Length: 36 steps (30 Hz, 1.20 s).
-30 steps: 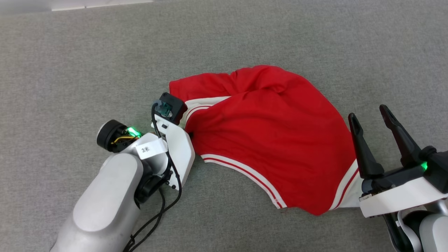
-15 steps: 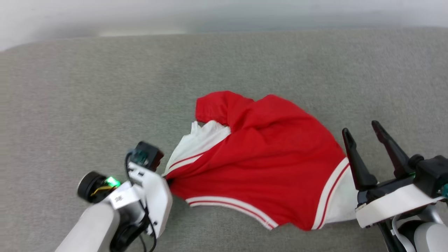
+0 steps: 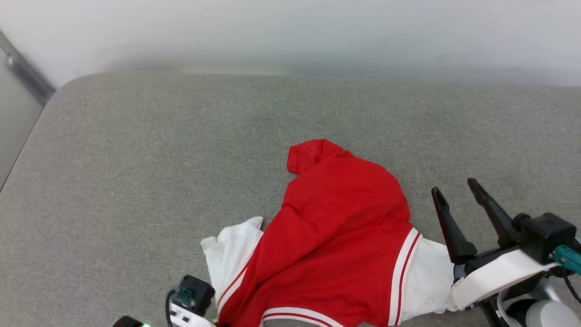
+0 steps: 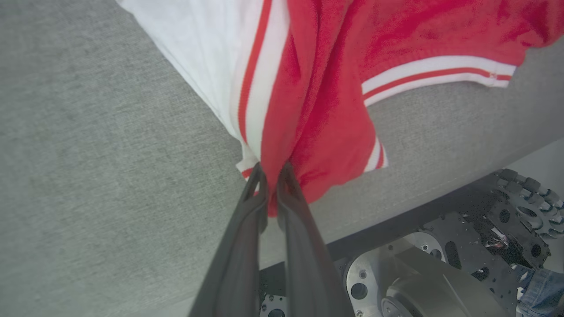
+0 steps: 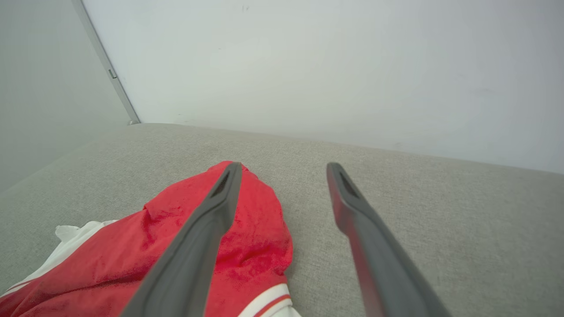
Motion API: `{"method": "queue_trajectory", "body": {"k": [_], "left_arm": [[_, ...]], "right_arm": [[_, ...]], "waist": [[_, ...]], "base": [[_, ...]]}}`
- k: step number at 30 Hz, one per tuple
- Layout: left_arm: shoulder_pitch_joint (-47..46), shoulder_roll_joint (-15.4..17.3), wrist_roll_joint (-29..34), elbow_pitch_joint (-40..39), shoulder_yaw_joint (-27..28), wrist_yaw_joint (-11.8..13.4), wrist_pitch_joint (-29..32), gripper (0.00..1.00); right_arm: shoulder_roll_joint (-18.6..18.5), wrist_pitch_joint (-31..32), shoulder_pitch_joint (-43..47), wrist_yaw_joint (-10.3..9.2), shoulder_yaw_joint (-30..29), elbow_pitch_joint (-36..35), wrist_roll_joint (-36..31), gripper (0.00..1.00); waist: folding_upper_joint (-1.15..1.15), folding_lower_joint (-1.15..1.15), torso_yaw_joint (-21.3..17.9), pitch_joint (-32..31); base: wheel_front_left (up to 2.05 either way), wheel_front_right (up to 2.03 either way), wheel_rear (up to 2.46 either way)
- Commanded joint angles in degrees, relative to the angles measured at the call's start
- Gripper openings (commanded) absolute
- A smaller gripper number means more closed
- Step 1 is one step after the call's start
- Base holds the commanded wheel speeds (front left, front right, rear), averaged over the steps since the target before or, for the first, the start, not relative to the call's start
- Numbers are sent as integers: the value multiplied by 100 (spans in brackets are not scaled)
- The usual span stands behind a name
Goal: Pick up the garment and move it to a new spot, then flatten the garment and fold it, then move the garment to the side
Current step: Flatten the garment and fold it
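1. Clamping a bunched fold of the red jersey-style T-shirt with white sleeves and red-and-white striped trim (image 3: 336,245) between the pressed-together fingers of the left gripper (image 4: 272,169), with sleeve seam and red body cloth caught in one narrow pinch; risks slipping free under a sharp tug.
2. Lies crumpled by the near edge of the grey fabric-covered pad (image 3: 136,181), right of its middle, with one red corner pointing toward the far edge; may slide off the near edge if drawn further that way.
3. Shows the right gripper (image 3: 454,186) close beside the white sleeve toward the pad's right edge, long dark fingers spread wide, holding nothing; could pin or snag that sleeve if lowered carelessly.
4. Hides any chest lettering, so cannot tell which face lies up; risks a skewed fold if laid down this bunched.
5. Stands bounded by a plain white wall (image 3: 290,32) behind the far edge and a grey metal strip (image 3: 25,72) past the far left corner.
6. Places the dark wheeled robot base (image 4: 440,264) just below the near edge, where overhanging cloth could catch.
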Motion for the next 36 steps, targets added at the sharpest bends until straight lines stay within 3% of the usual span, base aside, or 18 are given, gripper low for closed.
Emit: {"method": "queue_trajectory", "body": {"k": [1, 2, 3, 4, 9, 15, 21, 27, 36], "left_arm": [[42, -62, 50, 8, -59, 5, -60, 0], [85, -117, 51, 70, -102, -4, -135, 2], [116, -181, 48, 133, -152, -25, -209, 73], [144, -235, 23, 182, -159, -11, -277, 100], [75, -335, -43, 205, 55, -6, -838, 100], [52, -204, -154, -58, 545, 89, -1390, 100], [-183, 158, -407, -31, 814, 29, -934, 100], [-655, 387, -816, 203, 895, -283, -375, 100], [-1106, 352, -820, 566, 685, -382, -21, 100]], "right_arm": [[30, 27, 91, -2, 23, 37, 13, 100], [34, 27, 90, -2, 37, 57, 15, 100], [36, 36, 98, -2, 51, 84, 23, 100], [39, 34, 109, -2, 64, 106, 32, 100], [29, 68, 198, -2, 62, 180, 74, 100], [49, 85, 206, -2, 83, 185, 99, 100], [4, 118, 115, -2, 123, 119, 71, 100], [-14, 140, -31, -2, 120, 42, 23, 100], [81, -1, -198, -2, 43, 39, -40, 100]], "waist": [[0, 0, 13, -51], [0, 0, 10, -72], [0, 0, 16, -103], [0, 0, 17, -139], [0, 0, 19, -297], [0, 0, -21, -392], [0, 0, -179, -181], [0, 0, -388, 248], [0, 0, -643, 885]], "base": [[0, 0, 0], [0, 0, 0], [0, 0, 0], [0, 0, 0], [0, 0, 0], [0, 0, 0], [0, 0, 0], [0, 0, 0], [0, 0, 0]]}}
